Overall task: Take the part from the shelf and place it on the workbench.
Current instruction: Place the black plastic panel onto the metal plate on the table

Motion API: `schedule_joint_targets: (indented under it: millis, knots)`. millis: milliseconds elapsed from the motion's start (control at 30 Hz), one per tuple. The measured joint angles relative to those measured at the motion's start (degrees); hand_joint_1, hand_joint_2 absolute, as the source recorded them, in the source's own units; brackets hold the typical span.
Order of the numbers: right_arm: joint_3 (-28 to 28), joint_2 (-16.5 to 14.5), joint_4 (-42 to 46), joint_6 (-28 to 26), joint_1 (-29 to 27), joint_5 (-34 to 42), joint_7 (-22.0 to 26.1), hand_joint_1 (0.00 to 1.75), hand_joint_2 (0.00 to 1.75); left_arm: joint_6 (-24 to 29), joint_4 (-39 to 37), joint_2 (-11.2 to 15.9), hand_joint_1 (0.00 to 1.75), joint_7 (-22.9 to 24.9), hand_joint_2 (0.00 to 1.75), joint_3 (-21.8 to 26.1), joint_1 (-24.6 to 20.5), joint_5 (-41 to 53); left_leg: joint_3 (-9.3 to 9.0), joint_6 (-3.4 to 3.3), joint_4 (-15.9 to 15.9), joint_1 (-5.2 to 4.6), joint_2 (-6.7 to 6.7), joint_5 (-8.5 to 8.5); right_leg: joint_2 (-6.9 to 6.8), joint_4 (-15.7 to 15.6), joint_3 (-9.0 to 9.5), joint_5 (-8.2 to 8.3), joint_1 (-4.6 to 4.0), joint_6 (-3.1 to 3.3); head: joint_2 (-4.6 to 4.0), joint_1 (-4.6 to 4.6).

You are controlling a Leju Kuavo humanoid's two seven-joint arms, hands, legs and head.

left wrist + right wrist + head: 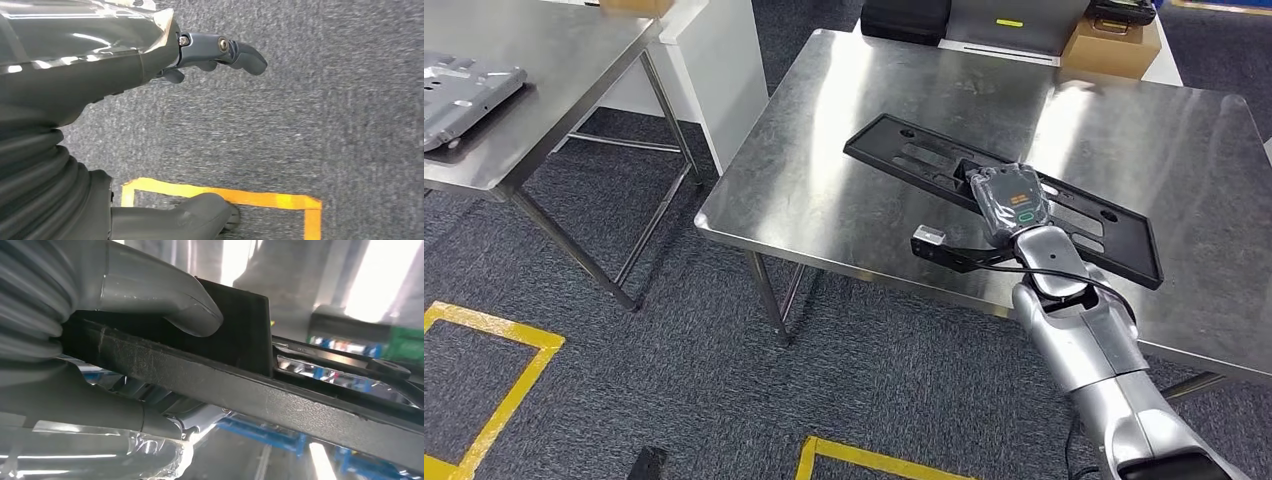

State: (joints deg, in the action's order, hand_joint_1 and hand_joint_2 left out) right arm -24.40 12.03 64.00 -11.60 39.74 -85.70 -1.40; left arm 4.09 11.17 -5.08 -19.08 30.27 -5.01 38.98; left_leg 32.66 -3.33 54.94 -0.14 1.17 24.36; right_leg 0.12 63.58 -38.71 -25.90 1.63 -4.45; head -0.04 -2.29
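The part (894, 142) is a long, flat black plate with slots. It lies slantwise over the steel workbench (824, 210), near the front edge. My right hand (1012, 203) grips it at the middle of its near long side. In the right wrist view the thumb (165, 295) is under the part (300, 405) and the fingers lie over its top; I cannot tell whether it touches the bench. My left hand (100, 75) hangs over grey carpet with its fingers (240, 52) apart, holding nothing.
A second steel table (554, 70) stands at the left with a grey metal part (464, 90) on it. A white cabinet (714, 60) lies between the tables. A cardboard box (1114, 45) sits behind the workbench. Yellow tape (514, 380) marks the carpet.
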Motion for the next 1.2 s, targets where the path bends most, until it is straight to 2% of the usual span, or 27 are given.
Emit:
schedule_joint_targets:
  millis: [33,67,167,233,267,300,367,400,433,467,500,533,567,600,700,767,800,867,900,933,967,1033,1067,1100,1133,1200]
  knots:
    - [0.4,0.1,0.0,0.0,0.1,-0.7,-0.8,1.66,1.75,0.0,0.0,0.0,0.0,0.0,1.75,0.1,0.0,0.0,0.04,0.37,0.9,-0.05,0.09,0.8,-0.01,-3.4,1.21,1.71,0.14,-0.31,0.0,0.02]
    - [0.8,0.2,-0.1,0.0,0.2,-1.2,-1.4,1.66,1.75,0.0,0.0,0.1,0.0,0.0,1.75,0.3,-0.1,0.0,0.15,0.72,1.6,-0.12,0.16,1.47,0.0,-5.4,2.03,2.49,0.17,-0.07,0.0,0.01]
    - [2.2,0.5,-0.4,0.0,0.2,-1.8,-2.4,1.66,1.75,-0.1,0.0,0.2,0.0,0.0,1.75,0.8,0.0,0.0,0.28,1.41,2.4,-0.1,0.28,2.55,0.22,-5.8,2.7,1.99,-0.1,1.78,0.0,-0.09]
    - [3.3,0.5,-0.5,0.0,0.4,-2.1,-2.7,1.66,1.75,-0.2,0.0,0.3,0.0,-0.2,1.75,0.9,0.0,0.0,0.92,1.95,4.1,0.1,-0.11,3.61,0.25,-5.9,3.3,1.59,0.12,2.63,0.0,-0.27]
    - [3.8,0.6,-0.6,0.0,0.5,-2.2,-2.8,1.66,1.75,-0.2,0.0,0.3,0.0,-0.2,1.75,0.9,0.0,0.0,2.12,2.31,6.5,0.24,-0.41,4.69,0.26,-6.0,3.71,1.35,0.24,3.06,0.0,-0.4]
    - [4.3,0.6,-0.8,0.0,0.5,-2.3,-2.8,1.66,1.75,-0.3,0.0,0.4,0.0,-0.3,1.75,1.0,0.0,0.0,4.07,2.68,10.0,0.38,-0.72,5.99,0.26,-6.0,4.05,1.08,0.18,3.42,0.0,-0.55]
    - [5.1,0.6,-1.1,0.0,0.5,-2.4,-2.8,1.66,1.75,-0.3,0.0,0.4,0.0,-0.3,1.75,1.2,0.0,0.0,8.91,3.09,17.5,0.65,-1.0,8.02,0.27,-6.0,4.54,0.63,0.05,3.89,0.0,-0.67]
    - [5.4,0.6,-1.3,0.0,0.4,-2.5,-2.8,1.66,1.75,-0.4,0.0,0.4,0.0,-0.3,1.75,1.3,0.0,0.1,10.64,3.09,19.3,0.72,-1.02,7.77,0.29,-6.0,4.82,0.37,-0.01,3.99,0.0,-0.68]
    - [5.6,0.6,-1.5,0.0,0.4,-2.5,-2.8,1.66,1.75,-0.4,0.0,0.4,0.0,-0.3,1.75,1.3,0.1,0.1,11.35,2.98,19.2,0.75,-1.02,6.49,0.31,-6.0,5.17,0.08,-0.05,4.0,0.0,-0.69]
    - [5.8,0.6,-1.7,0.0,0.4,-2.6,-2.8,1.66,1.75,-0.4,0.0,0.4,0.0,-0.3,1.75,1.4,0.1,0.1,10.79,2.7,16.6,0.74,-1.02,4.05,0.36,-6.0,5.66,-0.26,-0.1,3.92,0.0,-0.68]
    - [6.1,0.6,-1.7,0.0,0.4,-2.7,-3.0,1.66,1.75,-0.5,0.0,0.5,0.0,-0.3,1.75,1.4,0.1,0.1,9.3,2.28,12.5,0.68,-1.01,1.25,0.4,-6.0,6.2,-0.64,-0.14,3.82,0.0,-0.69]
    - [6.4,0.7,-1.8,0.1,0.4,-2.9,-3.4,1.66,1.75,-0.5,0.0,0.5,0.0,-0.3,1.75,1.5,0.0,0.2,7.64,1.84,8.7,0.54,-1.03,-0.65,0.43,-6.1,6.64,-0.96,-0.24,3.68,0.0,-0.62]
    - [6.8,0.7,-1.8,0.3,0.4,-3.2,-3.9,1.66,1.75,-0.5,0.0,0.6,0.0,-0.4,1.75,1.6,0.0,0.3,6.15,1.39,5.5,0.32,-1.04,-1.81,0.46,-6.2,6.92,-1.24,-0.33,3.5,0.0,-0.58]
    - [7.3,0.9,-1.9,0.7,0.5,-3.4,-4.5,1.66,1.75,-0.6,0.0,0.7,0.0,-0.4,1.75,1.7,-0.1,0.4,5.23,1.05,3.8,0.09,-1.06,-1.9,0.45,-6.3,7.01,-1.43,-0.4,3.27,0.0,-0.62]
    - [8.9,1.7,-1.9,1.8,0.3,-3.7,-5.4,1.66,1.75,-0.9,0.0,0.8,0.0,-0.5,1.75,1.9,-0.1,0.7,4.24,0.39,2.8,-0.2,-1.0,-1.11,0.21,-6.5,6.97,-1.82,-0.54,2.39,0.0,-0.81]
    - [10.0,2.1,-1.8,2.1,0.2,-3.8,-5.4,1.66,1.75,-1.0,0.1,0.7,0.0,-0.6,1.75,2.1,-0.2,0.8,3.4,-0.21,1.8,-0.08,-0.94,-1.14,0.04,-4.1,5.76,-2.98,-0.73,2.27,0.0,-0.74]
    - [10.5,2.4,-1.7,2.2,0.1,-3.8,-5.4,1.66,1.75,-1.0,0.1,0.7,0.0,-0.6,1.75,2.2,-0.2,0.8,2.99,-0.52,1.5,-0.01,-0.94,-1.08,-0.01,-1.3,4.21,-4.02,-0.77,2.48,0.0,-0.69]
    - [11.2,2.9,-1.8,2.4,-0.4,-3.8,-5.4,1.66,1.75,-1.0,0.1,0.7,0.0,-0.5,1.75,2.2,-0.2,0.9,2.46,-1.0,1.4,-0.14,-0.87,-0.65,0.0,6.3,-0.25,-6.15,-0.73,2.88,0.0,-0.62]
    - [11.5,3.1,-1.8,2.5,-0.8,-3.8,-5.4,1.66,1.75,-1.1,0.0,0.6,0.0,-0.4,1.75,2.3,-0.1,0.9,2.14,-1.08,1.4,-0.18,-0.79,-0.34,0.0,9.0,-2.21,-6.52,-0.73,2.77,0.0,-0.62]
    - [11.7,3.2,-1.8,2.5,-1.3,-3.8,-5.4,1.66,1.75,-1.1,0.0,0.6,0.0,-0.4,1.75,2.3,-0.1,0.9,1.72,-1.09,1.4,-0.2,-0.7,0.03,0.0,9.9,-3.28,-5.96,-0.71,2.38,0.0,-0.59]
    - [11.9,3.3,-1.9,2.5,-1.6,-3.8,-5.4,1.66,1.75,-1.1,0.0,0.5,0.0,-0.5,1.75,2.3,0.0,0.9,1.22,-0.99,1.5,-0.21,-0.61,0.46,-0.02,8.2,-3.11,-4.36,-0.68,1.77,0.0,-0.57]
    - [12.4,3.5,-1.9,2.5,-1.8,-3.8,-5.3,1.66,1.75,-1.2,0.0,0.3,0.0,-0.7,1.75,2.3,0.1,0.9,0.3,-0.57,1.9,-0.33,-0.5,1.5,-0.12,0.3,-0.32,0.0,-0.52,0.64,0.0,-0.5]
    - [12.6,3.7,-2.0,2.5,-1.6,-3.8,-5.2,1.66,1.75,-1.3,0.0,0.3,0.0,-0.9,1.75,2.3,0.0,0.9,0.08,-0.3,2.1,-0.48,-0.42,2.13,-0.13,-3.2,1.19,1.46,-0.51,0.63,0.0,-0.46]
    - [12.8,3.8,-2.2,2.4,-1.4,-3.8,-5.0,1.66,1.75,-1.5,0.0,0.2,0.0,-1.0,1.75,2.3,0.0,1.0,-0.03,-0.05,2.4,-0.63,-0.39,2.68,-0.14,-5.3,2.17,2.07,-0.52,0.95,0.0,-0.49]
    - [13.0,4.0,-2.5,2.4,-1.2,-3.8,-4.7,1.66,1.75,-1.6,0.0,0.2,0.0,-1.1,1.75,2.3,0.0,1.0,-0.05,0.19,2.6,-0.75,-0.35,3.14,-0.13,-6.1,2.64,2.03,-0.63,1.47,0.0,-0.5]
    - [13.4,4.5,-3.5,2.2,-0.9,-3.7,-4.1,1.66,1.75,-1.7,0.1,0.2,0.0,-1.2,1.75,2.5,0.0,1.0,-0.16,0.66,2.7,-0.61,-0.42,3.79,-0.01,-6.1,3.04,1.58,-0.61,2.47,0.0,-0.6]
